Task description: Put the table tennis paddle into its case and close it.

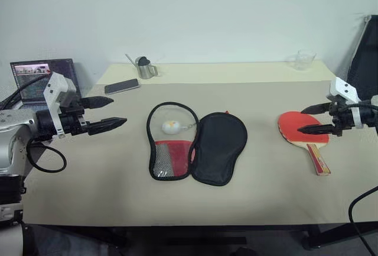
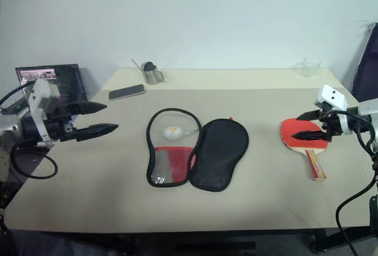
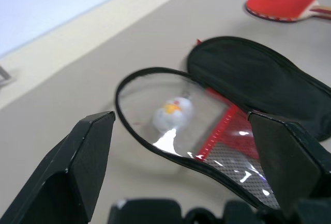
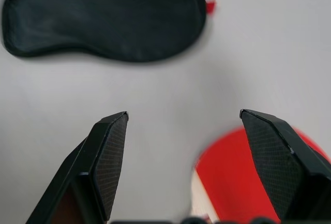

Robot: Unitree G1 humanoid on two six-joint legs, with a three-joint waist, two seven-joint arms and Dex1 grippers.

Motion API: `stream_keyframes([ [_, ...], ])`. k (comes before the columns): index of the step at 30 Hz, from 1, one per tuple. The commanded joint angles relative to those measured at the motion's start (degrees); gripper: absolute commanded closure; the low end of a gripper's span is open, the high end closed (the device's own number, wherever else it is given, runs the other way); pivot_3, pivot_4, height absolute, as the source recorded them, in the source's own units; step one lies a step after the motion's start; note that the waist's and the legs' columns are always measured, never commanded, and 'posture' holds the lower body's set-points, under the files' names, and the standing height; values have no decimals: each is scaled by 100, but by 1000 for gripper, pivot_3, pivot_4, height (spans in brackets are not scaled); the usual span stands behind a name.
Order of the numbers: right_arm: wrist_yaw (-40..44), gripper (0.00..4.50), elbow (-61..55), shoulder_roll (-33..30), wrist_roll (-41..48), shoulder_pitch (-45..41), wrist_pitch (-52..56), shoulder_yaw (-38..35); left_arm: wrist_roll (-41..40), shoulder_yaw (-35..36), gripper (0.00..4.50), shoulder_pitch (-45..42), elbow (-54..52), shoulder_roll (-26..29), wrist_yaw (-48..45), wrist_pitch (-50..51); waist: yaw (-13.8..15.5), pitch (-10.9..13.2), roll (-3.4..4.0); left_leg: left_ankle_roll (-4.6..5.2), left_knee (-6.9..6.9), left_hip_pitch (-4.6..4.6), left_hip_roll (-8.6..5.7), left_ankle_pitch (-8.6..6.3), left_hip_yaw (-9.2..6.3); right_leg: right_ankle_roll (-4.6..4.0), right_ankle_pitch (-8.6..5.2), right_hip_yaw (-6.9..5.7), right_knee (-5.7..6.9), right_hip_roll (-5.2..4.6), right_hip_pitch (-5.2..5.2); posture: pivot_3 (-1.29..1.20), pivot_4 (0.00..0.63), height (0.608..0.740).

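left gripper [image 1: 110, 113] hangs released over the left part of the table [image 1: 88, 191], fingers apart and holding nothing, aimed toward the case [image 1: 196, 145]. we see the case lying unzipped and spread flat at the table's middle: the mesh-pocket half on the left with its white ball charm [image 1: 170, 127] inside the zip loop, the black-lined half on the right. we judge it soft and floppy, so a lip will fold when lifted; pinch it by the edge trim. further right the table tennis paddle [image 1: 305, 133] lies flat, red face up, handle toward us. right gripper [image 1: 311, 119] hovers just above its blade, released and empty. we expect the paddle to be light and rigid with grippy rubber; the wooden handle looks like the surest hold.
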Motion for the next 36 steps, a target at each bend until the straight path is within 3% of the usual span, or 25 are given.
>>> stream_keyframes([
  [1,-153,717,-442,50,208,-57,58,-197,-3,137,0,-131,-90,185,-33,-28,15,0,0,0,0,0,0,0,0,0,0,-1,0,0,0,0,150,740],
  [11,-410,717,-828,-67,380,131,298,-325,497,-491,0,-901,490,-566,549,-140,75,1,-3,0,7,-3,-6,0,-3,1,0,-7,-1,-2,4,0,150,740],
  [19,-688,717,-1813,-553,741,1174,958,-868,707,-754,0,-1129,1855,-1572,1208,519,61,4,-10,4,10,-9,-6,-2,0,2,1,-7,0,-2,2,0,150,740],
  [29,-793,717,-2283,-904,976,1623,1281,-1037,798,-924,0,-1033,2074,-2268,1732,1190,48,9,-23,3,14,0,-4,-2,-1,3,2,-4,5,-3,8,0,150,740],
  [36,-894,717,-2208,-923,965,1562,1252,-982,667,-930,0,-885,1608,-2803,2185,1753,87,8,-26,3,14,-1,-6,-2,-1,4,2,-5,1,-6,10,0,150,740],
])
